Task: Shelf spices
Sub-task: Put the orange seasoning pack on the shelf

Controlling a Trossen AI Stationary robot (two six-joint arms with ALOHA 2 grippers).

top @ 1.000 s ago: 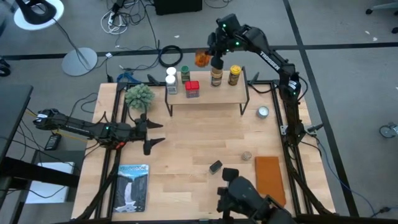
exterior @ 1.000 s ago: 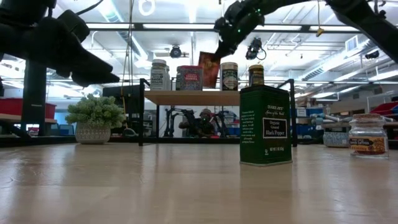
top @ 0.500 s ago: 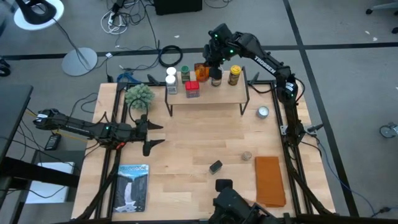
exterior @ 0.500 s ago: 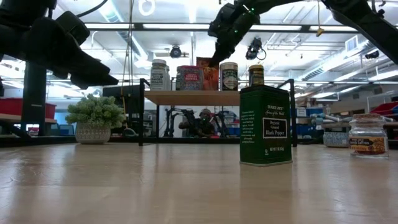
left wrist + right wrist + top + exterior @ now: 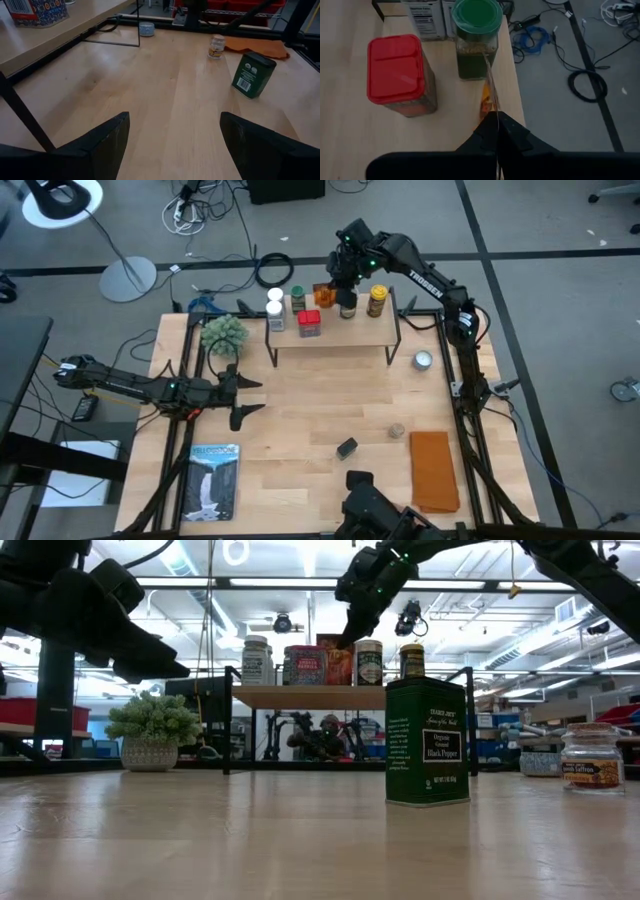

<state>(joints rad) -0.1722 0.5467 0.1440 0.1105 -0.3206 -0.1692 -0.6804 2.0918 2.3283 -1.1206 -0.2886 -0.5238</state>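
My right gripper (image 5: 496, 119) is over the far edge of the shelf (image 5: 335, 332), shut on the orange packet (image 5: 323, 293). The packet stands between the green-capped jar (image 5: 476, 35) and a dark jar (image 5: 347, 305), behind the red tin (image 5: 397, 70). A white-capped jar (image 5: 275, 310) and a yellow-capped jar (image 5: 377, 300) also stand on the shelf. A green pepper tin (image 5: 346, 447) and a small jar (image 5: 397, 431) stand on the tabletop. My left gripper (image 5: 245, 392) waits open above the table's left side. My right gripper pinches the orange packet's top edge (image 5: 492, 107) between its two fingers, coming from above and pointing down. The packet hangs upright and edge-on below the fingers. Its lower end (image 5: 335, 680) is down at the shelf board, beside the red tin.
A fuzzy plant (image 5: 223, 333) stands left of the shelf and a flat silver tin (image 5: 423, 360) lies to its right. An orange cloth (image 5: 433, 470) and a book (image 5: 213, 480) lie near the table's near edge. Bare wood stretches between the shelf and the pepper tin.
My right gripper has moved down and toward the table's near edge, from behind the shelf to over its far edge. The orange packet came with it, going from tilted in the air to upright among the jars on the shelf. It has kept still for the last half second.
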